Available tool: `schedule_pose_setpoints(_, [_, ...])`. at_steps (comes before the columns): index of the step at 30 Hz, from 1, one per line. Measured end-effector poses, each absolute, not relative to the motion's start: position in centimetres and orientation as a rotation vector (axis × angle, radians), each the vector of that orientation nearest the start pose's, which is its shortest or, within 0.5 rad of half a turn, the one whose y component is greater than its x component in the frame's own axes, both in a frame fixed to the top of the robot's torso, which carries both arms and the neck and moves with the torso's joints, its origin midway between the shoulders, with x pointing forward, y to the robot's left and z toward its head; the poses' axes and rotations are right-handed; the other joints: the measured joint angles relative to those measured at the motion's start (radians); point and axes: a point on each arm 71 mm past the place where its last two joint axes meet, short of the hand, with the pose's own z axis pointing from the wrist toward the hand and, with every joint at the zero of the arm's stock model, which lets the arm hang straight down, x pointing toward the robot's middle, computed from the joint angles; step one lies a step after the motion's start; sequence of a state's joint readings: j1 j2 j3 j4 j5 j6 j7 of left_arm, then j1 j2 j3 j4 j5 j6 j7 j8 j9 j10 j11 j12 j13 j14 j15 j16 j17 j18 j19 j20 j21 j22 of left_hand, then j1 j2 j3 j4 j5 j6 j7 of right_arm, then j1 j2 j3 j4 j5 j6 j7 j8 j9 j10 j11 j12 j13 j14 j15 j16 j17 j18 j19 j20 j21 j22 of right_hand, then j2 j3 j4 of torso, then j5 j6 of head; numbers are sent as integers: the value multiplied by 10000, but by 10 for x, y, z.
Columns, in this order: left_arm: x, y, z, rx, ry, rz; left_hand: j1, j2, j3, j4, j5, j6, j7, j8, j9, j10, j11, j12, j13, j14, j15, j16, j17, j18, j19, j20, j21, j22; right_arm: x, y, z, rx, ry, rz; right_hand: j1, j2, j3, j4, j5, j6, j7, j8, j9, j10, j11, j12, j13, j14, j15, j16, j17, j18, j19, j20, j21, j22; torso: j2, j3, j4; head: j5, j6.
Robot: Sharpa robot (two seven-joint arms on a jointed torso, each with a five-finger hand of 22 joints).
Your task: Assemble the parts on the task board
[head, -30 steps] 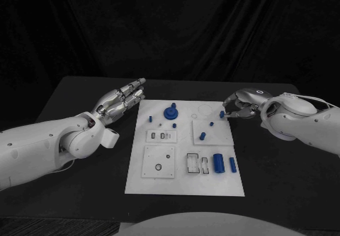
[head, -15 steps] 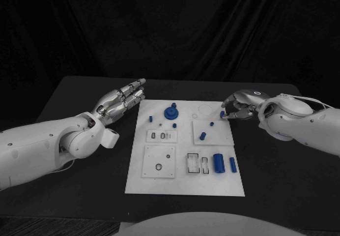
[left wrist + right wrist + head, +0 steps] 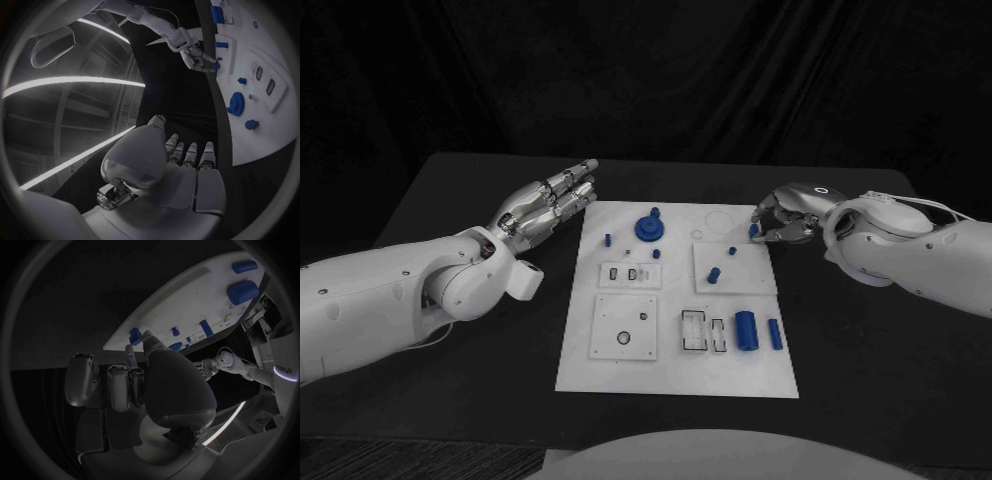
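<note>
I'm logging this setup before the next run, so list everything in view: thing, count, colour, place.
table: one, black, under everything.
task board: one, white plate, middle of the table, between the two hands.
gear-like part: one, blue, far end of the board.
large cylinder: one, blue, lying near the board's near right side.
slim cylinder: one, blue, lying just right of the large one.
small pegs: several, blue, scattered over the board's far half.
part at the board's far right edge: one, blue, at the right hand's fingertips.
left hand: silver, fingers straight and apart, beside the board's far left corner, holding nothing.
right hand: silver, fingers curled at that edge part; whether it grips it is unclear.
</note>
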State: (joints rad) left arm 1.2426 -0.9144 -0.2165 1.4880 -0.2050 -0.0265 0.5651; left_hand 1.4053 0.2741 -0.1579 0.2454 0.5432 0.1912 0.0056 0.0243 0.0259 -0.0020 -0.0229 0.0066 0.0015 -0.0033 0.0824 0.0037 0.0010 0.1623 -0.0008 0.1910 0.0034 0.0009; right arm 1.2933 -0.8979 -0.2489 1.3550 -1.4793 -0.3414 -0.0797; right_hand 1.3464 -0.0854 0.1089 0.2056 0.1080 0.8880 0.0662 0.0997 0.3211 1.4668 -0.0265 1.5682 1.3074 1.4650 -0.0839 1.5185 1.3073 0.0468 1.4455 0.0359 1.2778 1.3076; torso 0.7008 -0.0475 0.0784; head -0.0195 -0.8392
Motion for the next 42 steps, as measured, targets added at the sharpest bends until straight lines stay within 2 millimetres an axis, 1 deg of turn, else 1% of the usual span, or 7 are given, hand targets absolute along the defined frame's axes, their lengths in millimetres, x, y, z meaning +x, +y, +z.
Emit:
schedule_pose_setpoints(7, [467,239,-209,-7718,15881,-16871,0,0,0,0,0,0,0,0,0,0,0,0,1,37,36,0,-1,0,36,36,0,0,501,-286,-219,-1937,17402,3704,51,-31,0,0,120,70,-1,21,44,0,0,0,0,0,0,0,0,0,0,0,0,-1,1,-1,3,2,-20])
schedule_pose_setpoints(17, [467,239,-210,-7729,15911,-16863,0,0,-1,0,0,0,0,0,0,0,-1,0,2,38,37,0,0,0,37,36,0,1,502,-285,-220,-1944,17417,3693,185,104,0,0,682,141,1,97,180,0,-1,0,0,0,0,0,0,0,0,0,-38,-2,-4,-1,2,25,-29])
schedule_pose_setpoints(23, [467,239,-210,-7737,15941,-16868,0,0,42,-42,0,0,0,0,0,0,-1,0,-2,38,37,0,1,-1,36,36,0,2,503,-285,-220,-1954,17424,3682,266,103,0,0,817,268,-21,144,234,0,-1,0,0,0,0,0,0,0,0,0,-38,-2,-3,-1,2,20,-27])
schedule_pose_setpoints(28, [467,239,-210,-7748,15969,-16864,0,0,41,-42,0,0,0,0,0,0,-1,0,-6,38,37,0,3,0,36,36,0,2,504,-284,-221,-1963,17434,3677,329,172,14,-72,1120,330,-11,145,286,0,-1,0,0,0,0,0,0,1,0,0,-90,-3,-1,-1,3,14,-46])
schedule_pose_setpoints(32, [467,239,-210,-7754,15991,-16872,0,0,41,-41,0,0,0,0,-1,27,26,0,-6,38,37,0,3,0,36,36,0,3,504,-284,-221,-1968,17440,3679,328,171,14,-72,1160,490,-91,235,333,0,-1,0,0,0,0,0,0,1,0,0,-90,-3,0,-1,2,21,-64])
schedule_pose_setpoints(38, [467,239,-210,-7756,16010,-16888,0,0,41,-41,0,0,0,0,0,6,46,0,-5,38,37,0,5,0,0,72,0,3,504,-283,-222,-1973,17438,3696,460,303,83,-141,1482,904,-205,382,444,-37,-38,0,0,0,0,1,0,0,49,-48,-90,1,0,-1,3,41,-70])
schedule_pose_setpoints(42, [467,240,-211,-7763,16016,-16884,0,0,41,-41,0,0,0,0,0,-10,62,0,-4,38,37,0,6,0,0,72,0,4,504,-282,-222,-1982,17399,3730,489,331,168,-227,1919,1091,-203,438,480,2,-77,0,0,0,0,1,0,0,73,-73,-90,5,0,0,2,42,-79])
